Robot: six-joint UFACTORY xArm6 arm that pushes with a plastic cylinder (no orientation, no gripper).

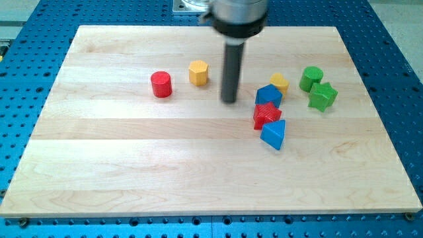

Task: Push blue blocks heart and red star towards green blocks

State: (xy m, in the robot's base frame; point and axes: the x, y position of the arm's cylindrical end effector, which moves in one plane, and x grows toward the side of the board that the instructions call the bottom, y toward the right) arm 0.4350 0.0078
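My tip (pixel 229 100) is moving just above the board a little to the left of a tight cluster of blocks. The cluster holds a blue block (pixel 268 95) at its top, a red star (pixel 266 116) under it and a blue triangular block (pixel 273 134) at its bottom; all three touch or nearly touch. A yellow heart-like block (pixel 279 82) sits just above the upper blue block. The green cylinder (pixel 310 79) and the green star (pixel 322 96) stand at the view's right, a short gap from the cluster.
A red cylinder (pixel 160 84) and a yellow hexagonal block (pixel 198 73) stand left of my tip. The wooden board (pixel 132 165) lies on a blue perforated table (pixel 20 79). The arm's body (pixel 236 16) hangs over the board's top edge.
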